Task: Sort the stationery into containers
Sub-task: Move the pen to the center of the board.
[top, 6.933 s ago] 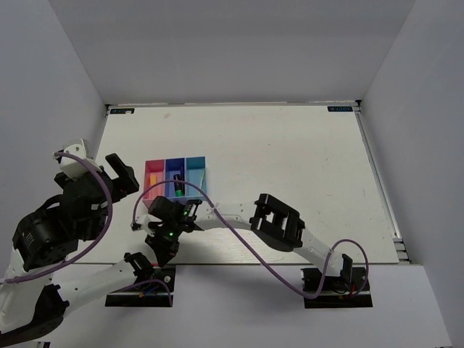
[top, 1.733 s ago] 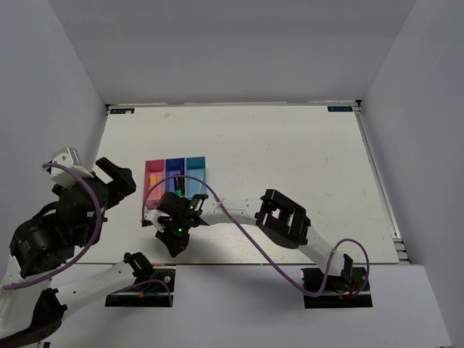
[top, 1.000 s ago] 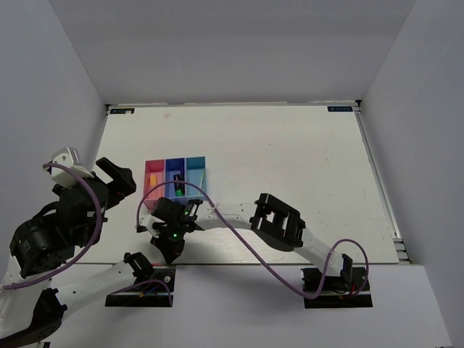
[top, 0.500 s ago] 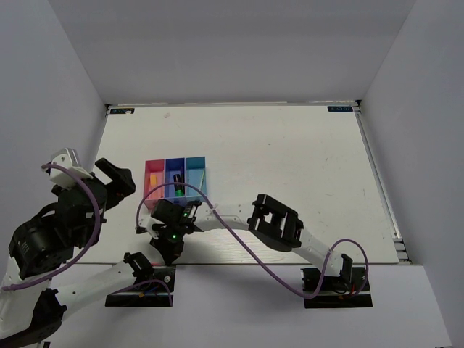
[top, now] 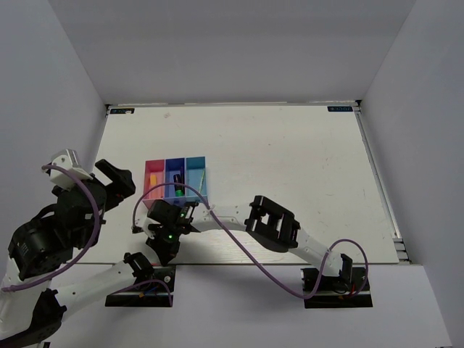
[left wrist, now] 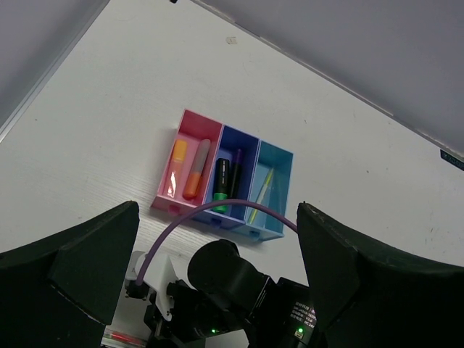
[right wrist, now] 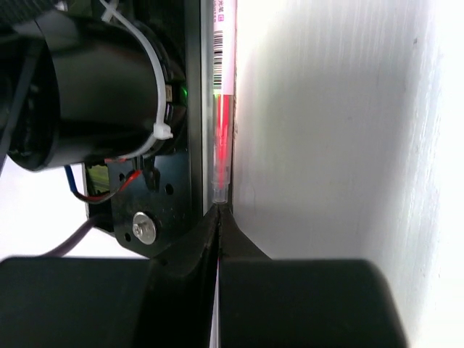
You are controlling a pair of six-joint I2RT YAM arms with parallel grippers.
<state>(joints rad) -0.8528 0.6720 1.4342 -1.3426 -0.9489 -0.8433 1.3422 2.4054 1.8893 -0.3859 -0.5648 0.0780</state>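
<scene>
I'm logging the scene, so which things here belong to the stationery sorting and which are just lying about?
Job: three joined bins, orange marker, orange-pink marker, green marker, purple marker, thin yellow pen, red-ink pen at the table's near edge.
Just there: purple cable, corner labels.

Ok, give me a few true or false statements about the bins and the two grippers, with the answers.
The pink bin holds two orange markers: true.
The dark blue bin is empty: false, a green marker and a purple marker lie in it.
The left gripper is open: true.
The right gripper is wide open: false, it is shut, with a red pen just past its tips.
The light blue bin holds a thin pen: true.
</scene>
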